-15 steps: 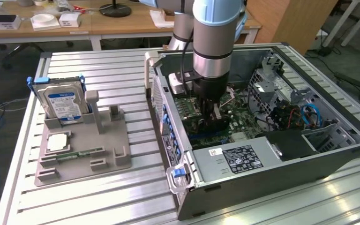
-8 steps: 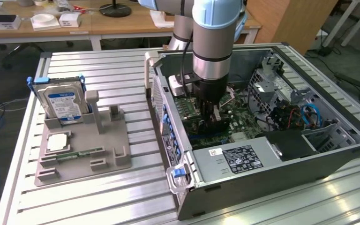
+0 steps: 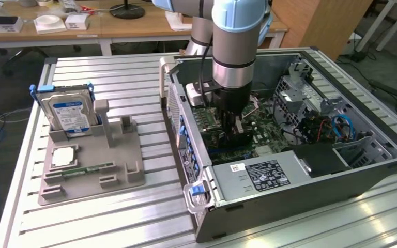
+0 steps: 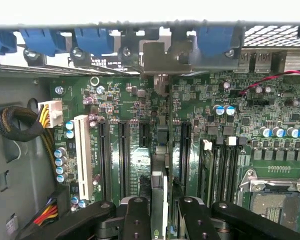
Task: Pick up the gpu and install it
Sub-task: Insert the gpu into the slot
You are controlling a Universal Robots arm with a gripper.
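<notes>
gpu (image 4: 159,165) edge-on — lower end hidden

the arm (image 3: 237,36) comes down from the top of the exterior view, its grey and light-blue upper part giving way to a silver wrist section (image 3: 231,72) that stands close to upright. below the wrist hangs the black gripper (image 3: 234,135), pointing straight down, with a black cable running along the wrist's side. in the wrist view the gripper (image 4: 160,205) shows as two black fingers (image 4: 137,217), jointed with round pivots, set side by side. the jaws stand partly closed with a narrow gap between them, clamped on the edge of a thin card (image 4: 159,187) held upright between them.
</notes>
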